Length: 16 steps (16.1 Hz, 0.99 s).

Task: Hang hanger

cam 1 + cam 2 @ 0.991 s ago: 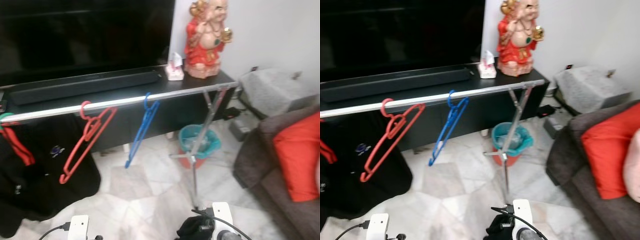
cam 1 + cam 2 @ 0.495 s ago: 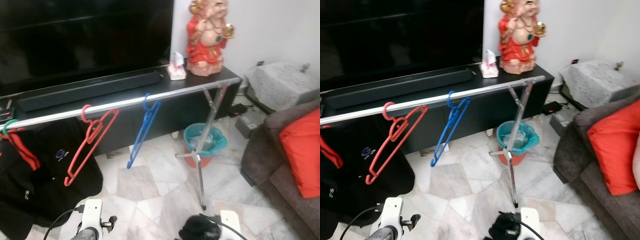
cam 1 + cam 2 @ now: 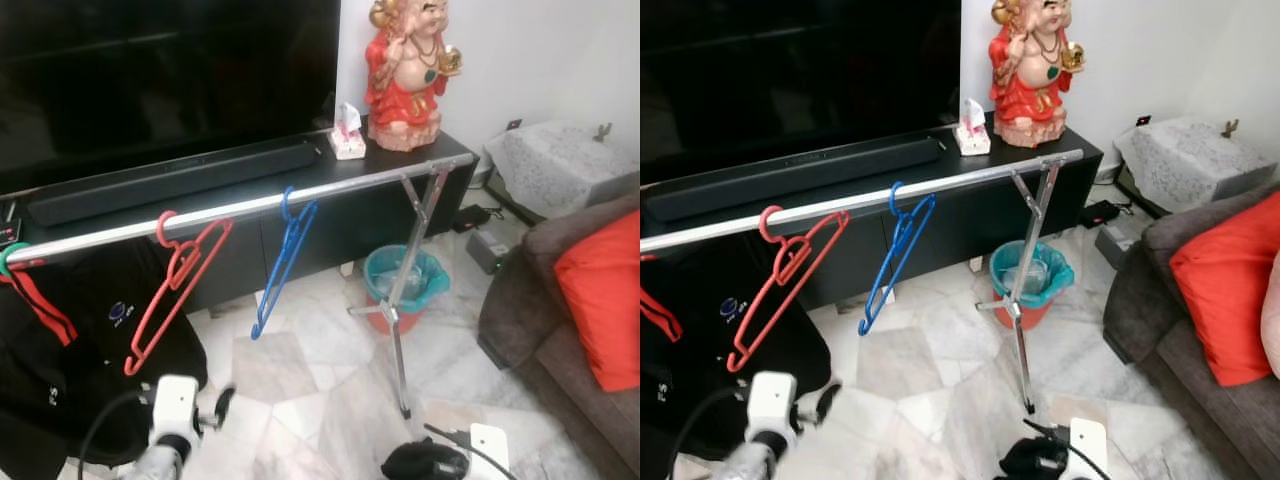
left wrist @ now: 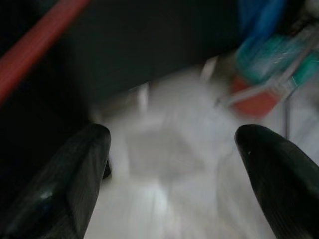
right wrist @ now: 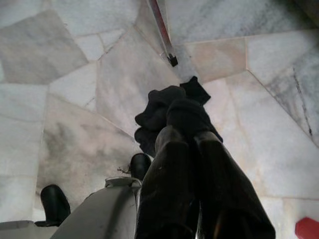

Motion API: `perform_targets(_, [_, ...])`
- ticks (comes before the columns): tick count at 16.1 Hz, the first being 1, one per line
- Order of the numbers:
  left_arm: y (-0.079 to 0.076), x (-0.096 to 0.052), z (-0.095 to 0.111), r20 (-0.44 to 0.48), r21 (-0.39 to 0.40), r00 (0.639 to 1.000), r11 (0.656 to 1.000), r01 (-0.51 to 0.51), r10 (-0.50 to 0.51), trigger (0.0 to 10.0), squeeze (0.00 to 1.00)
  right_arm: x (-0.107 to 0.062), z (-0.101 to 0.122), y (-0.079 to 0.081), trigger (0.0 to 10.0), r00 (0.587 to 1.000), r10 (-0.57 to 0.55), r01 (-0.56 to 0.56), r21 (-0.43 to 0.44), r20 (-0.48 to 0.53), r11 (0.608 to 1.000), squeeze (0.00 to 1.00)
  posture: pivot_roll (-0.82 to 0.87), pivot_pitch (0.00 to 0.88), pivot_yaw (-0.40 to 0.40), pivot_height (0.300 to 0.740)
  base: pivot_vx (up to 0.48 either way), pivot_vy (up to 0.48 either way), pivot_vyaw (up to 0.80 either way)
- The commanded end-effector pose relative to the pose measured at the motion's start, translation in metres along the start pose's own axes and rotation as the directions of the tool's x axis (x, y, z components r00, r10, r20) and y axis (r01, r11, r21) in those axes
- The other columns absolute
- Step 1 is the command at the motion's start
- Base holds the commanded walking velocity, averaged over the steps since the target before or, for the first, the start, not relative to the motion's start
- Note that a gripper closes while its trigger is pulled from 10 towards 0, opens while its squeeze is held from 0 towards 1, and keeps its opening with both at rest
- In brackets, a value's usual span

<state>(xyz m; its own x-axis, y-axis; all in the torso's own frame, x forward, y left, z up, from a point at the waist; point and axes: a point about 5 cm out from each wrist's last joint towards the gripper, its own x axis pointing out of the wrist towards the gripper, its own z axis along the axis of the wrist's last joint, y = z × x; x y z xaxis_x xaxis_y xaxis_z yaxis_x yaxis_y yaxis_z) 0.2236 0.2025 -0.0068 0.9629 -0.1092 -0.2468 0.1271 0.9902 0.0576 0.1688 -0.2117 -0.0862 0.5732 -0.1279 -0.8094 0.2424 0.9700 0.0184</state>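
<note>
Pinching a black cloth (image 5: 172,117), right tool (image 5: 192,144) closed.

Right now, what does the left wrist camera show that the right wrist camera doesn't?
Left wrist view: the left gripper open, facing a blurred red hanger and a teal bin. Right wrist view: the right gripper shut on a black cloth, above the rack's foot. Both: pale marble floor.
</note>
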Motion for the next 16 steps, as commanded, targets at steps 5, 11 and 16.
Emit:
perform_targets(5, [-0.017,0.027,0.081,0.263,0.075,0.954,0.988,0.131,-0.147,10.0,0.00,-0.001,0.001,-0.002,10.0,0.999,-0.018,0.017,0.016,0.028,1.000,0.00,-0.15,0.000,-0.018,0.740,0.000,0.000,0.00])
perform_targets(11, [-0.024,0.045,0.092,0.249,0.024,0.965,0.997,0.076,-0.080,10.0,0.00,-0.001,-0.002,-0.003,10.0,0.999,-0.038,0.037,0.033,0.026,0.999,0.00,-0.18,0.015,-0.004,0.740,0.000,0.000,0.00])
perform_targets(16, [-0.026,0.052,0.082,0.149,-0.034,0.986,0.996,0.082,-0.076,10.0,1.00,-0.001,-0.002,-0.004,10.0,0.999,-0.038,0.038,0.027,0.021,0.999,0.00,-0.17,0.035,-0.008,0.740,0.000,0.000,0.00])
